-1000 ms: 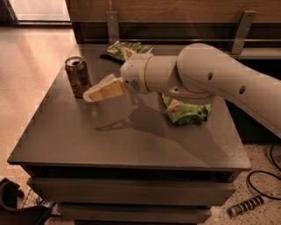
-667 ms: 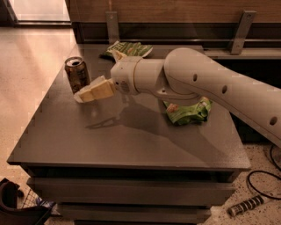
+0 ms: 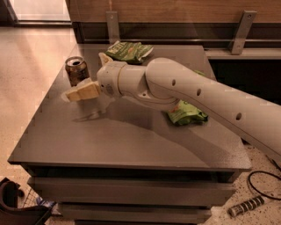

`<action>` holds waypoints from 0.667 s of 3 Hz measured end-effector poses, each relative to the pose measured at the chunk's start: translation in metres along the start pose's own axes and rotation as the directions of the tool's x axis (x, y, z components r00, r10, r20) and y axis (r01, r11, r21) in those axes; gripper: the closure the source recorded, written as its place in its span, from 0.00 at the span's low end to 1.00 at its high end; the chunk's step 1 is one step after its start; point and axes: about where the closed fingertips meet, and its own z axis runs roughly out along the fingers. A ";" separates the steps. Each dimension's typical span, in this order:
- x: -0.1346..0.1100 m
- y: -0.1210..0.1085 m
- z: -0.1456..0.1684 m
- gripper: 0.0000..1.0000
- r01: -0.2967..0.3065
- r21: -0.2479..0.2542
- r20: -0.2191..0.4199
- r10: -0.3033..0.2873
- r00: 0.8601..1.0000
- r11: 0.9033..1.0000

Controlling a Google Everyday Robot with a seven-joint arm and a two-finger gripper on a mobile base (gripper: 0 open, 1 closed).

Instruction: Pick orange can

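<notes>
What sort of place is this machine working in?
Probably an office snack corner or a test lab: a grey drawer cabinet holds the orange can and green snack bags, on a speckled hard floor before a wood-panelled wall. The end effector sits beside the can.

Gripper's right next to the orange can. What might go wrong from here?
1. The gripper sits low, just in front of the orange can, which stands near the left edge of the table. A sideways bump may tip the can or push it off.
2. The arm hangs over a green snack bag; a swing could drag it.
</notes>
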 end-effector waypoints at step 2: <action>0.013 0.003 0.034 0.33 -0.020 -0.013 0.021 0.021 1.000 1.000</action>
